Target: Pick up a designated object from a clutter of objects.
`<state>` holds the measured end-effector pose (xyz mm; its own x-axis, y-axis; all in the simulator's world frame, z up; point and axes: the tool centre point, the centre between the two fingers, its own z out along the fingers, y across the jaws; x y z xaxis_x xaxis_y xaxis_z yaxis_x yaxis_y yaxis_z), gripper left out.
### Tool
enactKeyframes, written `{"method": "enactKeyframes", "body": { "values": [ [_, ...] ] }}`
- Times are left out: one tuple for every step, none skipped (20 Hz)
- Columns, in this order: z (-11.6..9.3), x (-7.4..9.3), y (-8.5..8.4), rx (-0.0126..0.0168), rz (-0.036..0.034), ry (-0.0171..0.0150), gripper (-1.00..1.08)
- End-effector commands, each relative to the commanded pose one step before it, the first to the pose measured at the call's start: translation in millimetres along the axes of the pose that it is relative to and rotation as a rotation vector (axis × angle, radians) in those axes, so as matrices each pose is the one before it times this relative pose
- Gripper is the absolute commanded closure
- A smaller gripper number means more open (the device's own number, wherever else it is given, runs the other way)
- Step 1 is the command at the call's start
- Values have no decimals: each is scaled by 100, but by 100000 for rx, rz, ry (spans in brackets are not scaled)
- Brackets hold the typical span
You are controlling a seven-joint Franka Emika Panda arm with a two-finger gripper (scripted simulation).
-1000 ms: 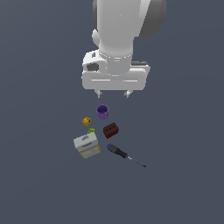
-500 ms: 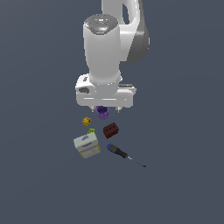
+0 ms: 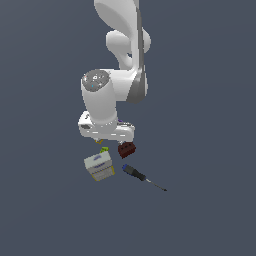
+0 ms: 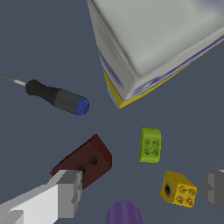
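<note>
the gripper [image 4: 140, 192] is hovering over the clutter with fingers spread apart and empty, approaching the lime-green brick [image 4: 150, 145]. the brick is lying between the white-and-yellow box [image 4: 148, 43] and the yellow piece [image 4: 178, 189]. next, centring over it and descending.

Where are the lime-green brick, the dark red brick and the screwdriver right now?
lime-green brick [image 4: 150, 145], wrist view, on its studded top face.
dark red brick [image 4: 85, 162], wrist view, middle of its holed face.
screwdriver [image 4: 57, 97], wrist view, on the dark handle.
</note>
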<state>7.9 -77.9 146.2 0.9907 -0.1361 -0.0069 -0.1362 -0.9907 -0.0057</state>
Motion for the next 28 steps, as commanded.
{"method": "enactKeyframes", "body": {
  "values": [
    [2317,-204,1281,48,2206,291,-92],
    [792,-107,449,-19,767,55,-92],
    [734,-113,423,-33,718,52,-92],
    [676,-115,392,-43,663,48,-92],
    [619,-115,362,-51,610,44,-92],
    [563,-113,334,-56,561,40,-92],
    [507,-108,302,-58,505,36,-92],
    [452,-102,272,-59,453,33,-92],
    [397,-94,241,-57,401,29,-92],
    [343,-84,208,-52,344,25,-92],
    [290,-74,177,-47,292,21,-92],
    [236,-62,146,-41,240,17,-92],
    [183,-49,116,-34,192,14,-92],
    [131,-35,78,-23,127,9,-92],
    [78,-21,50,-15,83,6,-92],
    [27,-7,2,0,0,0,-92],
    [-112,2,-48,11,-73,-135,-92],
    [31,-1,0,0,0,0,-92],
    [92,-3,0,0,0,0,-92],
    [153,-5,0,0,0,0,-92],
    [213,-7,0,0,0,0,-92],
    [273,-10,0,0,0,0,-92],
    [332,-12,0,0,0,0,-92],
    [365,-17,27,-3,50,47,-92],
    [447,-16,0,0,0,0,-92],
    [502,-17,0,0,0,0,-92],
    [539,-15,0,0,0,0,-92],
    [462,-11,26,-6,48,49,-92]
  ]
}}
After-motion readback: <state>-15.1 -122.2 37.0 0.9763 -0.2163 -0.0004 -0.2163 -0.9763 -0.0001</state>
